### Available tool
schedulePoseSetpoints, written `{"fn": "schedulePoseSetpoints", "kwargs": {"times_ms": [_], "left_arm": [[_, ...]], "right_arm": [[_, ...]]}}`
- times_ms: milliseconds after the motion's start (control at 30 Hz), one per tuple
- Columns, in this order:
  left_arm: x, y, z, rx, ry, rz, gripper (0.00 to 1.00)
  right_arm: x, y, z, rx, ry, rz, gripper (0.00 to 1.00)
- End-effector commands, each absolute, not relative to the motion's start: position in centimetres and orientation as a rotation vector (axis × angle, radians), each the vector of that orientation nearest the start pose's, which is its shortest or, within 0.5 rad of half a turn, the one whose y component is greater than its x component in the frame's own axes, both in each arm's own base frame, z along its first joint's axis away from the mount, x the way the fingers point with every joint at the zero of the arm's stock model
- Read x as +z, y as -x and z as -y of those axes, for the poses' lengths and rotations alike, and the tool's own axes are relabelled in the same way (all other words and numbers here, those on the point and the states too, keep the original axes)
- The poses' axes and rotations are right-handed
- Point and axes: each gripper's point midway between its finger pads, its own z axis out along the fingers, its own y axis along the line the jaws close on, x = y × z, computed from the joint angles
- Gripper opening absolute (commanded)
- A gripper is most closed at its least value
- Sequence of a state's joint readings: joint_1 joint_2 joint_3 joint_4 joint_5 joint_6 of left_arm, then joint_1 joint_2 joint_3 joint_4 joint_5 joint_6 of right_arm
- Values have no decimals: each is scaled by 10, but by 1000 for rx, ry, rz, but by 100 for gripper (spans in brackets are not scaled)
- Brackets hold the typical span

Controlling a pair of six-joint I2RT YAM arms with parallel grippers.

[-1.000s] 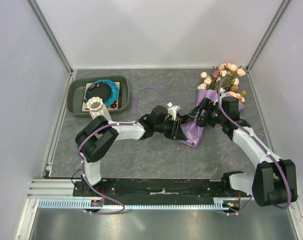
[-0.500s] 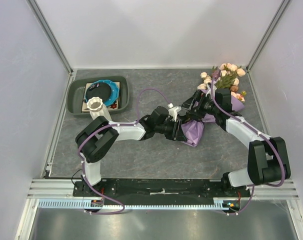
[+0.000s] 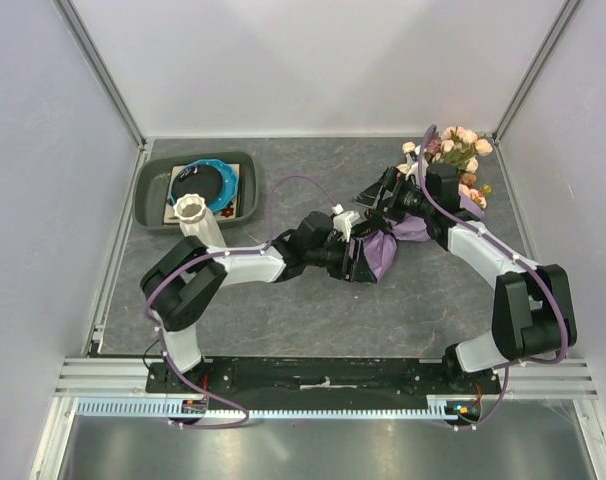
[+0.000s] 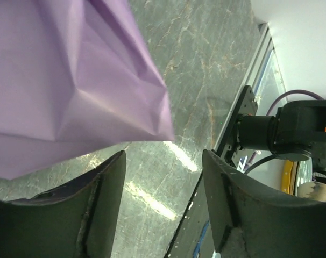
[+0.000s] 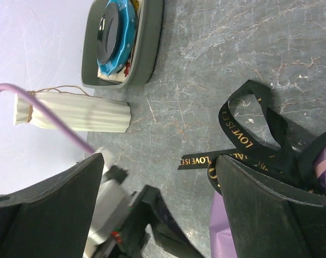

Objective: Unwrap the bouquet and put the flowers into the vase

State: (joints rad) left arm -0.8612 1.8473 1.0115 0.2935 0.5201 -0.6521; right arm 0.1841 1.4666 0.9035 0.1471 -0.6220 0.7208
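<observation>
A bouquet (image 3: pixel 411 228) lies on its side toward the back right of a grey stone-patterned tabletop (image 3: pixel 303 310), with two robot arms reaching in to meet at it. Its flowers (image 3: pixel 461 140) are small roses in peach, cream and dusty mauve, bunched at the far right corner with a few green leaves showing. The wrapping paper (image 4: pixel 61 80) is smooth lilac, creased into sharp folds, and narrows to a point toward the middle of the tabletop. A sliver of pink lining shows at one edge. A glossy black ribbon (image 5: pixel 238 131) with gold lettering is tied in a looped bow around the wrap.

The left end effector (image 4: pixel 163 156) is at the pointed lower end of the paper, its fingers parted and nothing between them. The paper's tip hangs just beyond the fingertips. The right end effector (image 5: pixel 160 161) sits spread wide beside the bow, gripping nothing, with the ribbon just beside one finger.

Well apart at the back left, a tall white ribbed vase (image 3: pixel 195 218) with a scalloped rim stands upright. It is just in front of a dark grey tray (image 3: pixel 148 200) holding a blue ring.
</observation>
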Motion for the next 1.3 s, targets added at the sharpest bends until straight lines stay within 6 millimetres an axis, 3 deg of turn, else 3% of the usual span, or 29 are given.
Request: {"fn": "schedulePoseSetpoints", "kwargs": {"times_ms": [0, 100, 300, 400, 433, 467, 533, 633, 667, 767, 867, 933, 1000, 1067, 1167, 1267], "left_arm": [[148, -229, 426, -1374, -615, -2122, 68], [160, -237, 423, -1302, -628, -2119, 68], [175, -254, 422, -1236, -574, -2083, 55], [178, -259, 417, -1217, -505, -2077, 48], [188, -260, 416, -1230, -482, -2044, 47], [186, -259, 413, -1226, -470, -2048, 47], [192, -259, 409, -1227, -454, -2037, 47], [194, -262, 406, -1225, -433, -2050, 49], [188, -267, 404, -1217, -421, -2068, 50], [171, -280, 399, -1224, -394, -2114, 52], [153, -296, 393, -1232, -327, -2214, 50], [139, -301, 394, -1250, -302, -2260, 48], [123, -302, 397, -1259, -312, -2319, 45], [118, -298, 406, -1299, -330, -2326, 43], [97, -289, 419, -1375, -321, -2358, 40], [87, -272, 432, -1467, -306, -2357, 38]], "right_arm": [[198, -383, -204, 1185, -93, -2079, 93], [200, -386, -207, 1171, -96, -2070, 92], [202, -391, -216, 1183, -106, -2062, 90], [197, -387, -210, 1146, -169, -2089, 87], [193, -390, -202, 1078, -213, -2097, 87], [192, -381, -194, 1022, -213, -2120, 87], [171, -373, -170, 856, -279, -2168, 87], [143, -343, -136, 624, -291, -2269, 87], [134, -332, -117, 502, -329, -2299, 88], [103, -308, -87, 296, -345, -2378, 89], [95, -299, -62, 114, -348, -2422, 92], [100, -299, -52, 36, -334, -2426, 92], [123, -306, -61, 97, -284, -2387, 91], [155, -319, -82, 206, -220, -2320, 89], [182, -336, -120, 386, -169, -2285, 86], [181, -347, -160, 623, -147, -2299, 81]]}}
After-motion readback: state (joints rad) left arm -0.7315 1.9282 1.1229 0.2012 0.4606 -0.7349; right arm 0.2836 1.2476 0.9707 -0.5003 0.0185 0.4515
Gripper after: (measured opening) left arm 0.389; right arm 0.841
